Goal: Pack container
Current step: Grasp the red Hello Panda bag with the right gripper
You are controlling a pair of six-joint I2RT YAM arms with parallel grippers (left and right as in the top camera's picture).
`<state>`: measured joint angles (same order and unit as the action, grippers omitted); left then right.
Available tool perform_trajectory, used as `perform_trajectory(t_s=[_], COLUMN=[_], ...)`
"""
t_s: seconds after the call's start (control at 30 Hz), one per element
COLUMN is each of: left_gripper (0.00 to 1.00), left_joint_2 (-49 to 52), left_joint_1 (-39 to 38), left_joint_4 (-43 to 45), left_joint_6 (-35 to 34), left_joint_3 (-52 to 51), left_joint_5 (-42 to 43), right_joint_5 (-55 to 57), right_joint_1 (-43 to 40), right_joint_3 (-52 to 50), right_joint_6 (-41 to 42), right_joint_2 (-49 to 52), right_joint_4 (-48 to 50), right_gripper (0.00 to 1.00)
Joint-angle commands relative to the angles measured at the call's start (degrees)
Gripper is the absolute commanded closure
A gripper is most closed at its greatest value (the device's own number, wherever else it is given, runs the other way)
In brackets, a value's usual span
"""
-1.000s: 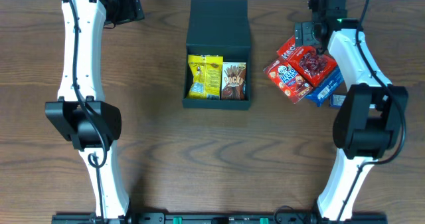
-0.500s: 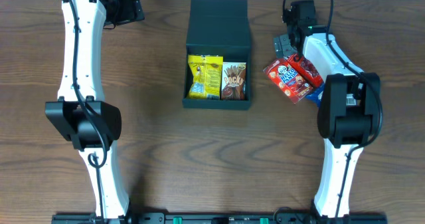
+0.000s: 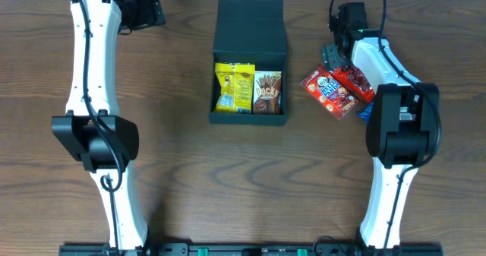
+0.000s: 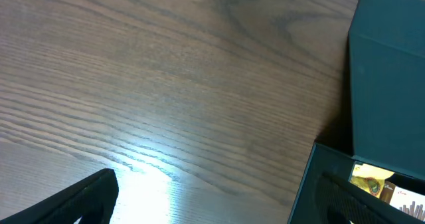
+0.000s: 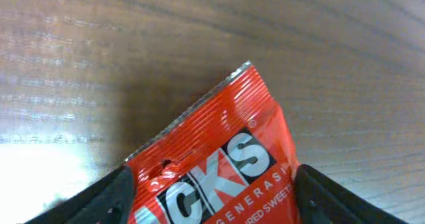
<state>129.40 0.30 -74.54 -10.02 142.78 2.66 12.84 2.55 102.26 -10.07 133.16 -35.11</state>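
Note:
The container (image 3: 218, 118), a dark greenish-black box, stands at mid-table with its flap lid (image 3: 249, 24) open toward the back. It holds a yellow packet (image 3: 233, 87) and a brown Pocky packet (image 3: 266, 93). My right gripper (image 3: 334, 56) is open over a pile of red snack packets (image 3: 336, 90). In the right wrist view its fingers (image 5: 222, 204) straddle a red packet (image 5: 219, 151) lying on the wood. My left gripper (image 3: 144, 9) is open and empty at the back left. The left wrist view (image 4: 219, 207) shows the container's wall (image 4: 319, 184) by its right finger.
A blue packet (image 3: 364, 112) lies partly hidden under the red ones and my right arm. Both arm bases stand at the table's front edge. Bare wood lies left of the container (image 4: 166, 84).
My right gripper has swung left and down from the back right onto the top of the red packet pile, then shifted slightly right. The left arm has not moved.

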Motion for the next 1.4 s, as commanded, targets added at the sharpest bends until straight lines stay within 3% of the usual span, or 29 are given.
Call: perform_trajectory(t_s=[0.0,0.03,0.07,0.3,0.53,0.93,1.2,1.37], left_gripper=[0.05,0.05,0.05,0.05,0.05,0.05,0.05,0.05], left_joint_2=[0.79,0.79,0.79,0.79,0.79,0.79,0.79,0.79], left_joint_1=[0.04,0.04,0.02,0.02,0.04,0.04,0.15,0.15], left_joint_4=[-0.2,-0.2,-0.2,-0.2,-0.22,-0.22,-0.2,-0.13], left_joint_6=[0.57,0.57,0.57,0.57,0.57,0.59,0.61,1.07], left_joint_3=[-0.2,-0.2,-0.2,-0.2,-0.2,-0.2,-0.2,-0.2], left_joint_5=[0.2,0.2,0.2,0.2,0.2,0.17,-1.62,-1.77], right_joint_5=[-1.07,-1.09,-1.11,-1.09,-1.05,-1.75,-2.43,3.87], right_joint_1=[0.15,0.15,0.15,0.15,0.17,3.15,8.66,11.87], right_joint_3=[-0.37,-0.37,-0.37,-0.37,1.75,20.87,21.44,21.44], right_joint_6=[-0.72,-0.72,-0.7,-0.7,3.06,5.35,14.58,14.69], right_joint_2=[1.77,1.77,1.77,1.77,1.55,-5.35,-12.57,-14.12], right_joint_4=[-1.44,-1.55,-1.6,-1.7,-2.12,-5.05,-3.28,-3.72], right_gripper=[0.34,0.4,0.55,0.99,0.99,0.98,0.98,0.98])
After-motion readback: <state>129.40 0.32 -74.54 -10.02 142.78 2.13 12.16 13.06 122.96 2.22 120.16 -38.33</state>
